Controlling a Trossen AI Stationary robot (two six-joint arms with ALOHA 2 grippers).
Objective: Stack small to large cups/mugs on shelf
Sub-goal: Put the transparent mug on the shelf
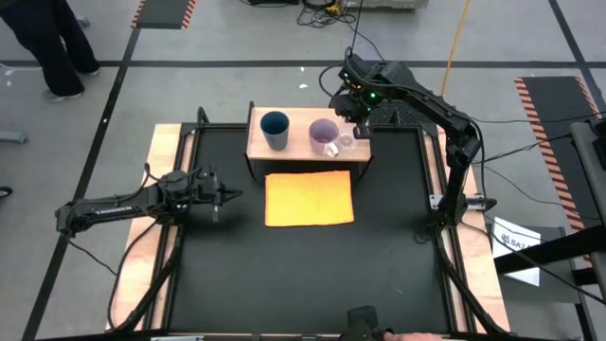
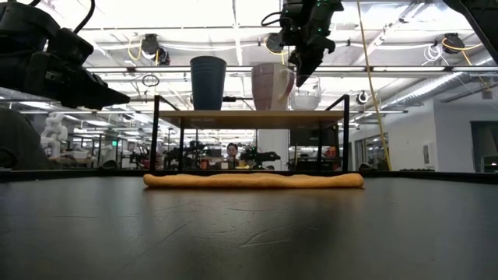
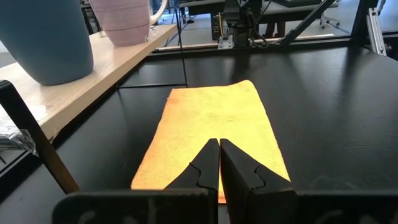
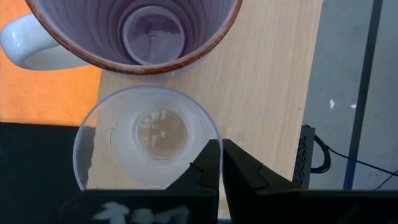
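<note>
On the light wooden shelf three cups stand upright in a row: a dark blue tumbler, a lilac mug with its handle toward the table's near side, and a clear cup. My right gripper is shut and points steeply down over the clear cup's rim on the cup's right side; it also shows in the low view. My left gripper is shut and waits level above the table's left part, pointing at the orange cloth. My right gripper's shut fingertips come slanting from above at the clear cup's rim, on the side away from the cloth. Whether they touch the rim, I cannot tell. The cup stands upright on its bottom on the shelf, close beside the lilac mug.
The flat orange cloth lies on the black table just in front of the shelf. The shelf's dark side supports stand at both ends. A person stands on the floor beyond the table's far left corner.
</note>
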